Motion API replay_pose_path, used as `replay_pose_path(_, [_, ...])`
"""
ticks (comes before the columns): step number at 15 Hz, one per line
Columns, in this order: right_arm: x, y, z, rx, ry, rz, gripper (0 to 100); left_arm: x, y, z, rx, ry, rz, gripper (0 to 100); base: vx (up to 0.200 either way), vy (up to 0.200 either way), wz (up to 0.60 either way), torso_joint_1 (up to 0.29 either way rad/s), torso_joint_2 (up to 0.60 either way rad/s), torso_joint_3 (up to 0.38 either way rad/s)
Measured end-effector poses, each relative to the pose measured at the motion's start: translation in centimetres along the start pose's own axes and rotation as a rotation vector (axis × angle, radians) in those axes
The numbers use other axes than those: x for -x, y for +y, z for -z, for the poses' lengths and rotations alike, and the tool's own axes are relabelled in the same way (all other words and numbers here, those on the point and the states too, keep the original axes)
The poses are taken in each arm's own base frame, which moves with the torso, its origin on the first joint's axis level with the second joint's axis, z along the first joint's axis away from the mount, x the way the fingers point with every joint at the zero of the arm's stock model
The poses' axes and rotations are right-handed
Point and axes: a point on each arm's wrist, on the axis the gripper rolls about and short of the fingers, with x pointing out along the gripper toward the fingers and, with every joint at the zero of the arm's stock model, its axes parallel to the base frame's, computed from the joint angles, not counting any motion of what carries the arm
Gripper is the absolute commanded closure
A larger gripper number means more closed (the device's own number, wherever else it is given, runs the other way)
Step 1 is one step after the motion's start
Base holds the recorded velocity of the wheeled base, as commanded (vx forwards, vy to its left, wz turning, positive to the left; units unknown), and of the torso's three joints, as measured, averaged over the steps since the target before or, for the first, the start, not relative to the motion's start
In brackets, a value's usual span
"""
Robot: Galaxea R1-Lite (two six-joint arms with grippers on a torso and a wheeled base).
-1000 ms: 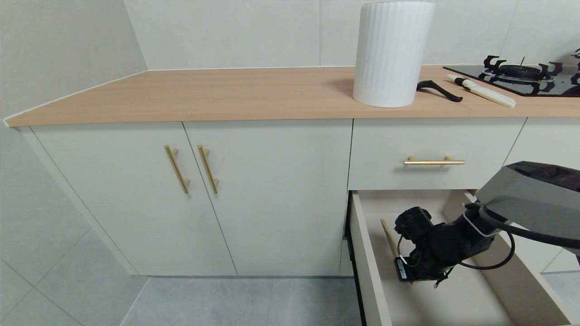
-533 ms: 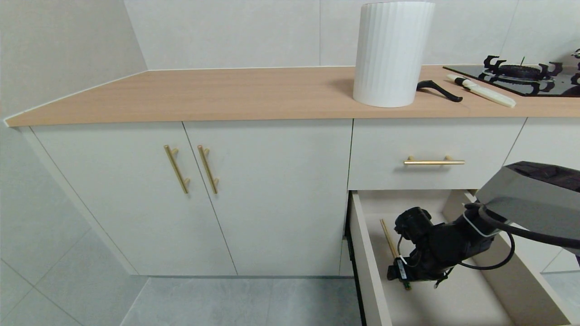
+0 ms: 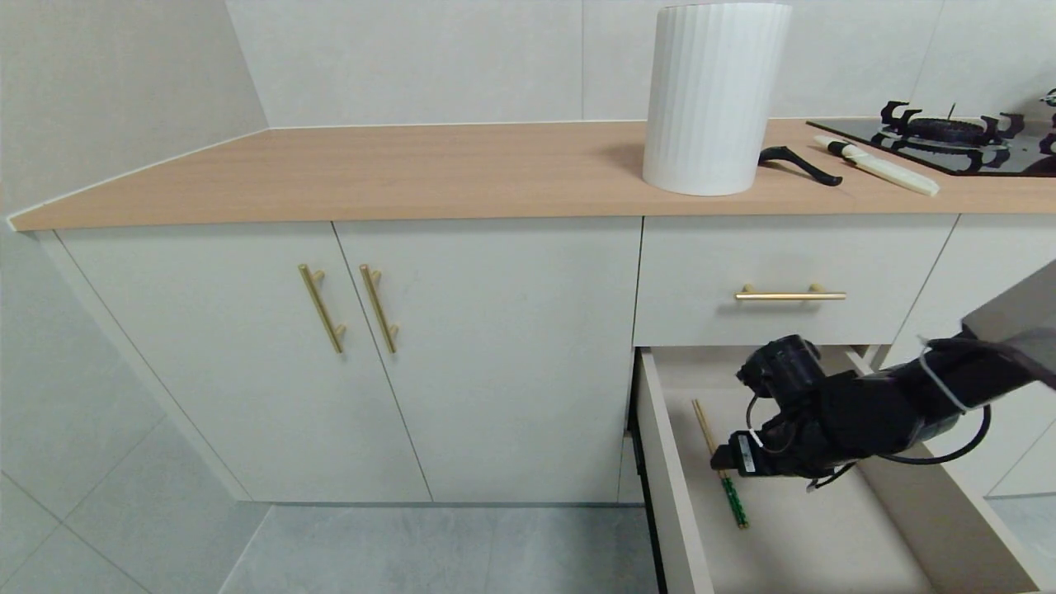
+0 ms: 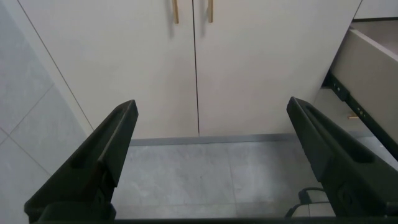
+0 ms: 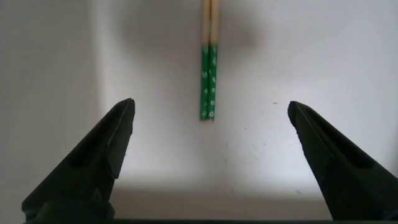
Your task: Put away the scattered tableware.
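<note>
While agape and empty, right pincer (image 5: 211,109) above chopsticks (image 3: 733,497) in drawer (image 3: 667,478).

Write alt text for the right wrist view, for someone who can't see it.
A pair of chopsticks with green ends lies side by side on the pale floor of the open drawer. The right gripper hangs open over them, its two dark fingers spread wide and holding nothing.

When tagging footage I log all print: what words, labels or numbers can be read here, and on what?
White tag on the right gripper: print too small to read.
White marks on the green ends of the chopsticks: too small to tell letters from pattern.
No other text is legible.
</note>
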Motion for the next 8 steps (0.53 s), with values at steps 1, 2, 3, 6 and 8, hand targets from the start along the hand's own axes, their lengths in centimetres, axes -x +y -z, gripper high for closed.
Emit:
replay_pose_path(1, [1.8,-0.2,-0.4,-0.006,-0.037,-0.017,0,0.0,0.0,0.0,0.0,0.0,0.0,0,0.0,0.0,0.0,0.0,0.0,0.0])
replay_pose_path(2, [3.7,-0.5,-0.7,-0.012,-0.068,-0.032,0,0.0,0.0,0.0,0.0,0.0,0.0,0,0.0,0.0,0.0,0.0,0.0,0.0])
replay_pose_path(3, [5.8,-0.8,-1.0,-0.017,-0.091,-0.043,0,0.0,0.0,0.0,0.0,0.0,0.0,0,0.0,0.0,0.0,0.0,0.0,0.0])
replay_pose_path(6, [13.6,-2.3,-1.2,-0.032,-0.16,-0.061,0,0.0,0.0,0.0,0.0,0.0,0.0,0,0.0,0.0,0.0,0.0,0.0,0.0])
replay_pose_path(8, [18.4,-3.2,-1.1,-0.045,-0.227,-0.074,0,0.0,0.0,0.0,0.0,0.0,0.001,0,0.0,0.0,0.0,0.0,0.0,0.0])
